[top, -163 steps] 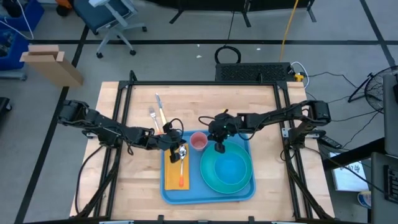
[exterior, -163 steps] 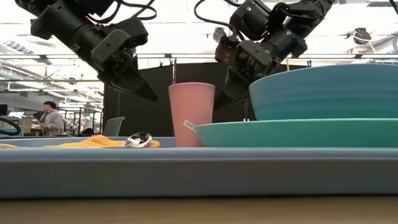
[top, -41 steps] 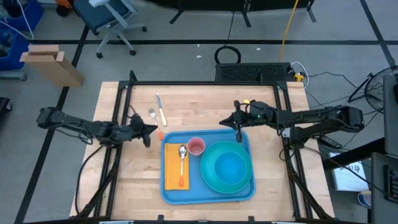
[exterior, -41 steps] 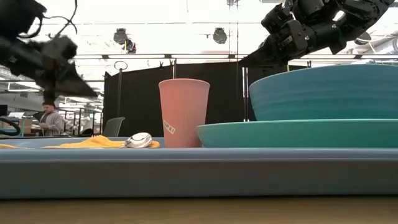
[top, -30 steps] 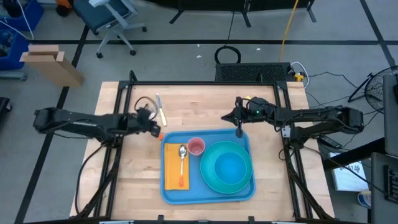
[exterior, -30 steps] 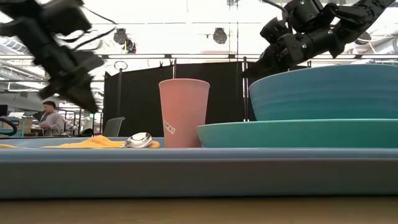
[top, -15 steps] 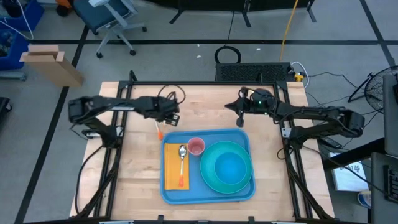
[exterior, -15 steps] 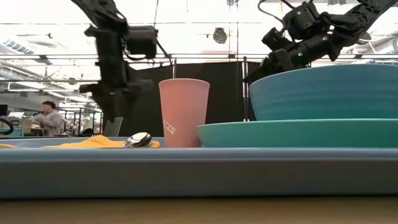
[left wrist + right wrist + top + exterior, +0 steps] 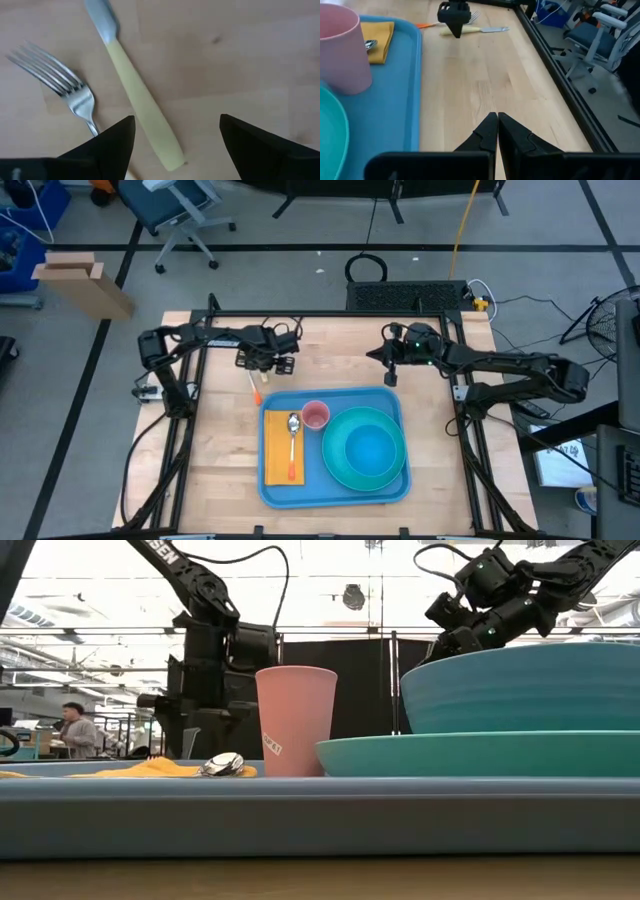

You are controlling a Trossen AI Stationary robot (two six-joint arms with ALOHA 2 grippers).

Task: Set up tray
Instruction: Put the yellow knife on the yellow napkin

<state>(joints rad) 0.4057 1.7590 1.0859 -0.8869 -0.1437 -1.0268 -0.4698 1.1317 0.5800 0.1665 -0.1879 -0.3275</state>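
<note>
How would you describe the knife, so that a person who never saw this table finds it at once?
Start from the blue tray. On the bare wood behind its left corner lie two utensils, under the left pincer. The knife has a pale yellow handle; the fork beside it has tines.

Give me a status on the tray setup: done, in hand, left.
Done: the tray holds the yellow napkin with the spoon on it, the pink cup, and the bowl on the plate.
In hand: the left hand hovers open over the knife, beside the fork.
Left: knife and fork both lie off the tray. The right hand waits shut.
</note>
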